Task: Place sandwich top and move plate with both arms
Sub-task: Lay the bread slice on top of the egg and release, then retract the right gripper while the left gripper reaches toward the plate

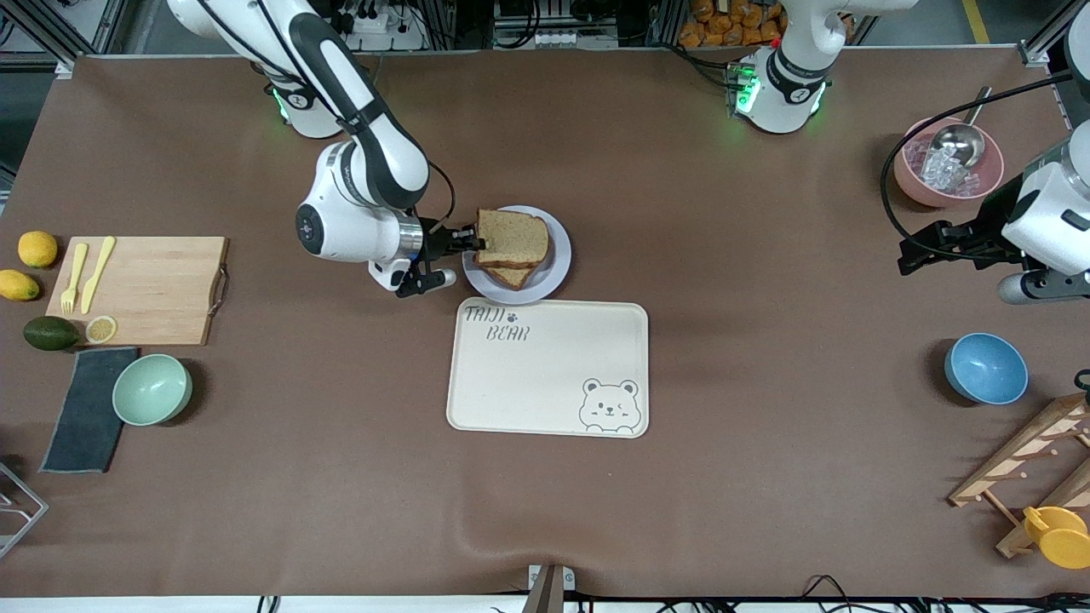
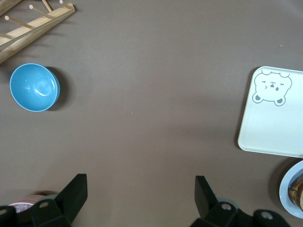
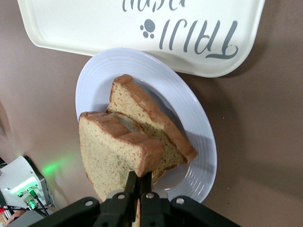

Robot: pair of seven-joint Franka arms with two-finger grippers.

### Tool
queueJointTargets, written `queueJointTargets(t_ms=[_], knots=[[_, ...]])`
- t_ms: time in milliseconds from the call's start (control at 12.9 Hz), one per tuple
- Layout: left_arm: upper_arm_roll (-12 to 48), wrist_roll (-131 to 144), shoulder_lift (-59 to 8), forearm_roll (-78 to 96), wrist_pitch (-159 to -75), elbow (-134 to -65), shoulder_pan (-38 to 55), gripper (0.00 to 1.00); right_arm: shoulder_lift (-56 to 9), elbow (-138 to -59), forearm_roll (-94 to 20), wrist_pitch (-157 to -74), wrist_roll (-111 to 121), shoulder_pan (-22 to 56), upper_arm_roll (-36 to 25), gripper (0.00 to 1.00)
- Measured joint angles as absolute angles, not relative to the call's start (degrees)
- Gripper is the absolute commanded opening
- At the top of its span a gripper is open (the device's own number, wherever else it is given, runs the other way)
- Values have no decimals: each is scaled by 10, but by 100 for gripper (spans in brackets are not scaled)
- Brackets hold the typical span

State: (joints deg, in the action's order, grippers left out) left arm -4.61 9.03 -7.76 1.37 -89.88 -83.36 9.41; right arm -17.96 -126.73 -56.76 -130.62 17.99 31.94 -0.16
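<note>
Your sandwich top [image 1: 511,237] hangs tilted over the plate [image 1: 558,257], pinched at 1 crust edge by the right hand [image 1: 471,243], whose 2 fingers are clamped on the bread above a lower slice [image 1: 509,276] lying on that plate. The plate sits on the brown desk [image 1: 749,477], just beside the cream bear tray [image 1: 549,366] and farther from the front camera than it. Your left hand [image 2: 141,195] waits with its fingers spread apart over bare desk toward the left arm's end, near the blue bowl [image 1: 985,368] and the pink bowl [image 1: 947,162].
</note>
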Motion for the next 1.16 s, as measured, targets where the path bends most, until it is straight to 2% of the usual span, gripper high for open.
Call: queueJointTargets(t_ms=[78,155,233,310,466,776,1164], knots=[[-46,90,-78,14,-899,-834,94,100,-181,-1268,-569,-1306,180,319,-2,10],[-46,90,-78,14,-899,-834,95,100,-182,-1268,-569,-1306,180,319,-2,26],[-46,90,-78,14,-899,-834,95,100,-183,-1268,-570,-1306,180,319,-2,37],[-46,90,-77,14,-899,-834,95,100,-185,-1268,-570,-1307,180,319,-3,38],[-45,90,-77,14,-899,-834,95,100,-186,-1269,-570,-1307,173,319,-3,49],[-44,90,-77,14,-899,-833,97,100,-186,-1268,-571,-1309,162,319,-6,51],[-42,90,-77,14,-899,-833,101,100,-184,-1250,-571,-1306,143,303,-17,60]])
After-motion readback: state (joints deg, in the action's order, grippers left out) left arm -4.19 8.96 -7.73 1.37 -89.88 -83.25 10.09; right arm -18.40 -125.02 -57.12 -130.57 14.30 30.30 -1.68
